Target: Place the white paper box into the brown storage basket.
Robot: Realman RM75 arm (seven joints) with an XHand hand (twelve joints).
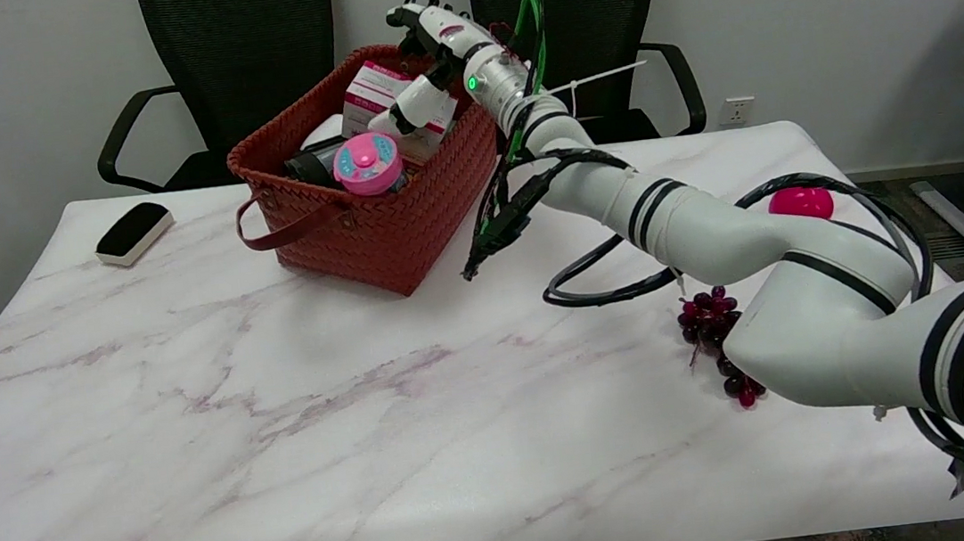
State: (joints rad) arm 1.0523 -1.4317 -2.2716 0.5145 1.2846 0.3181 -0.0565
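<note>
One white paper box [378,93] stands tilted inside the brown storage basket [379,227], with the right hand [424,61] next to it, fingers [407,110] open.

This looks like an office or meeting room. Two black mesh office chairs [240,54] with armrests stand behind a marble-patterned surface [284,435], against a plain white wall [821,2] with a power socket [736,111] low down. A whiteboard eraser [133,233] lies on the surface.
</note>
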